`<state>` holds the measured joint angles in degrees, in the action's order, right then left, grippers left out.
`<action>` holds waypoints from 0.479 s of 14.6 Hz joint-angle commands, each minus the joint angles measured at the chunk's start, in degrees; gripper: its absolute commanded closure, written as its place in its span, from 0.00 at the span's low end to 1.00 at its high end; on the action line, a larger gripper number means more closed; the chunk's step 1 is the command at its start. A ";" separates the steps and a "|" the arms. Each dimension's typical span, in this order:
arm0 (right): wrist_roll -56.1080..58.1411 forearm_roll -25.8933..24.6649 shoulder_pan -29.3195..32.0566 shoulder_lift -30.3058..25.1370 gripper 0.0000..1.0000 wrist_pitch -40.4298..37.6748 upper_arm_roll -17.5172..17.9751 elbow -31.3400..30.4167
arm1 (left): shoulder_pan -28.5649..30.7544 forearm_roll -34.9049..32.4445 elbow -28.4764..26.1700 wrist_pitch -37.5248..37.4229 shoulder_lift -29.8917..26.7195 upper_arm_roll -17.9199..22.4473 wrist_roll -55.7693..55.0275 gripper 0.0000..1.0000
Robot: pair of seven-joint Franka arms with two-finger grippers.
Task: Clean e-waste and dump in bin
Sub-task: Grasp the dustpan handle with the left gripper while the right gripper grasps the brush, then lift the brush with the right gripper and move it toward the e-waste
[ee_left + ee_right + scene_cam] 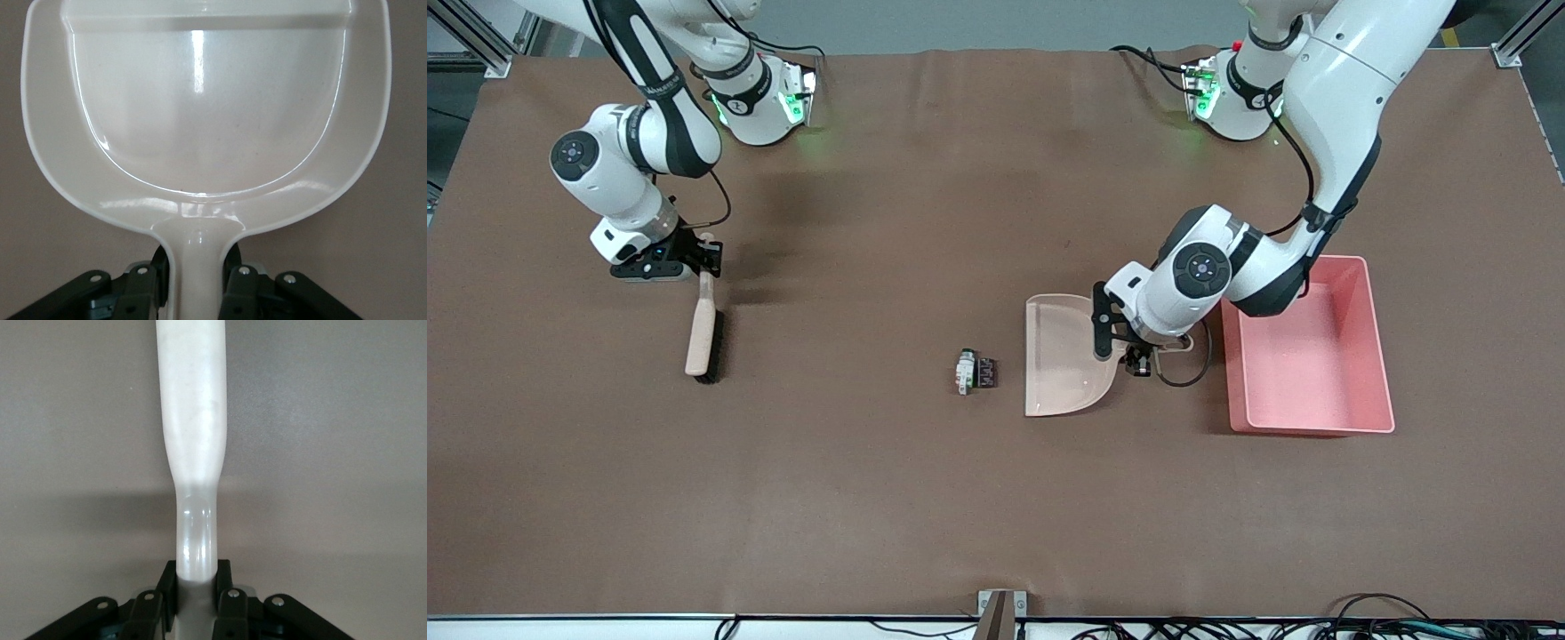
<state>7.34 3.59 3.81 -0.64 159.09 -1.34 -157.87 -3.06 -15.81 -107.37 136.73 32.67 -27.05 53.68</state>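
Observation:
The e-waste lies mid-table: a white-grey bit with orange and green parts [965, 372] touching a dark blackish-purple block [986, 372]. The beige dustpan [1063, 351] rests on the table between the e-waste and the pink bin [1307, 373], its open mouth toward the e-waste. My left gripper [1138, 358] is shut on the dustpan's handle [199, 263]; the left wrist view shows the empty pan [200, 120] and the gripper [197, 283]. My right gripper [706, 259] is shut on the handle of a brush [703, 331], shown as a pale handle [193, 440] in the right wrist view with the gripper [195, 590].
The brush lies on the brown table mat toward the right arm's end, its black bristles [714, 351] facing the e-waste. The bin is empty and stands toward the left arm's end. A cable loops by the dustpan handle [1187, 373].

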 commanded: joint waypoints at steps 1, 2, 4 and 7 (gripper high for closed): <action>-5.04 1.16 0.14 -0.06 1.00 -1.32 0.73 -0.07 | -0.98 -1.33 2.07 -2.43 0.20 0.16 -2.26 0.92; -6.36 1.16 -0.82 -0.24 1.00 -2.02 0.73 -0.07 | -1.07 -2.46 2.08 -2.43 0.37 0.16 -3.13 0.93; -7.78 2.20 -2.23 -0.33 1.00 -2.03 0.90 0.54 | -1.16 -6.85 2.34 -2.43 0.55 0.07 -7.60 0.96; -8.84 7.55 -8.01 -1.30 1.00 -2.20 0.82 1.86 | -1.95 -10.20 2.43 -2.43 0.90 0.07 -10.78 0.96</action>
<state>0.21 7.30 0.06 -0.64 157.67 -0.65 -156.71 -4.28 -23.74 -106.43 135.23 32.76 -27.10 45.27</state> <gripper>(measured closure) 0.731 0.665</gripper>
